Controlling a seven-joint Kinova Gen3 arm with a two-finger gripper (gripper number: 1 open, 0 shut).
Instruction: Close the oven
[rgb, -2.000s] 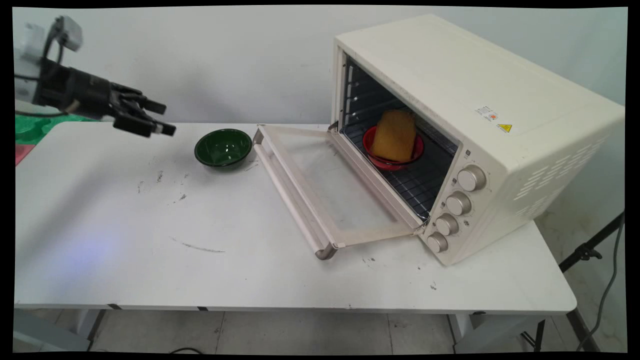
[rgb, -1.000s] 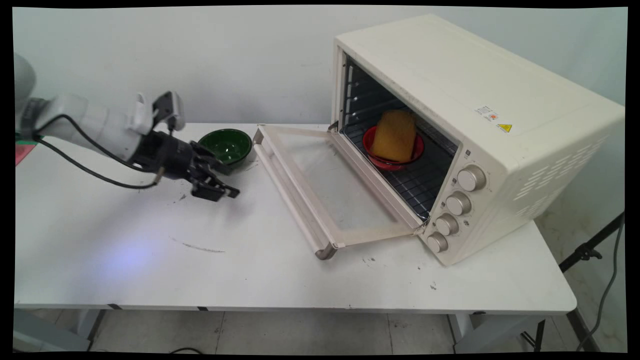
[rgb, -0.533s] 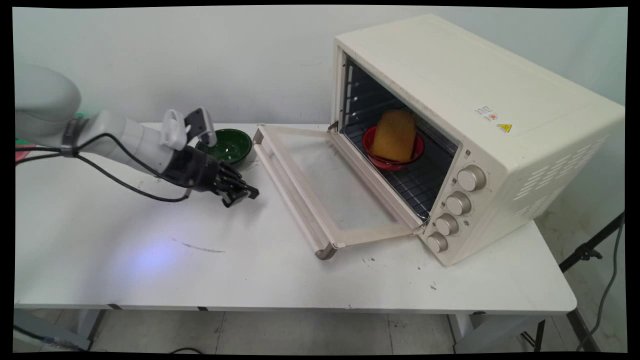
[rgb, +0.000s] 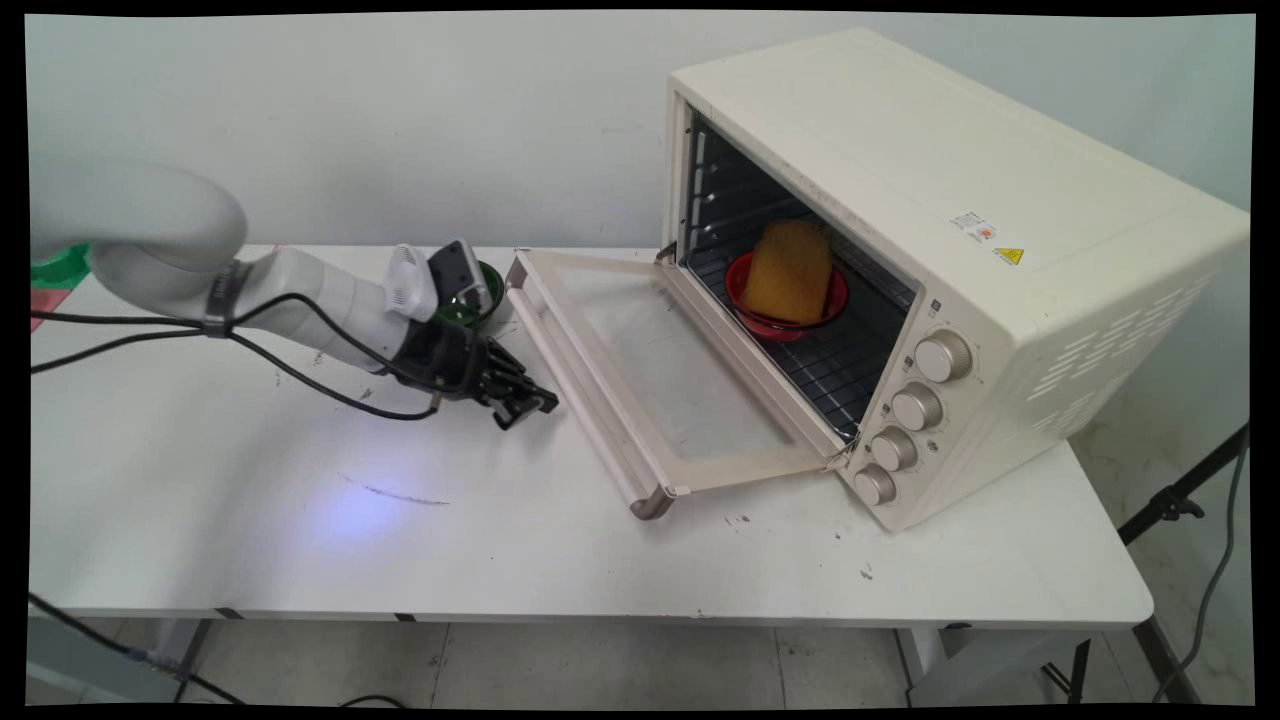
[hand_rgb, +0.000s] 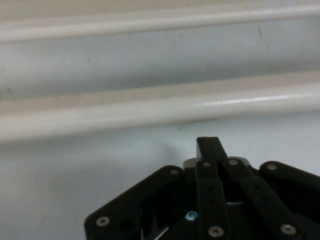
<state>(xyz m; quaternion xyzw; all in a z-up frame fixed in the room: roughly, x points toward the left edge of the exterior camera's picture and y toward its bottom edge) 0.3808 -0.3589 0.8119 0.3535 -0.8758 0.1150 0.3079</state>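
low over the white table (rgb: 300, 520), gripper (rgb: 527, 405) clenched on nothing, just beside oven door handle (hand_rgb: 150, 107). behind the wrist, green bowl (rgb: 485, 290), partly hidden. farther back, red bowl (rgb: 780, 322) with brownish-yellow bread (rgb: 790, 270) on oven (rgb: 950, 200) rack.

From my remote feed, the gripper (rgb: 527, 405) at centre-left looked like matt black plastic with small shiny metal screws. The oven (rgb: 950, 250) on the right had a smooth cream painted shell, a glass door (rgb: 660, 375) with a glossy handle bar (hand_rgb: 160, 107), and satin metal knobs (rgb: 943, 357). The table (rgb: 300, 520) was smooth white laminate, scuffed. I saw a glossy green bowl (rgb: 492, 290).
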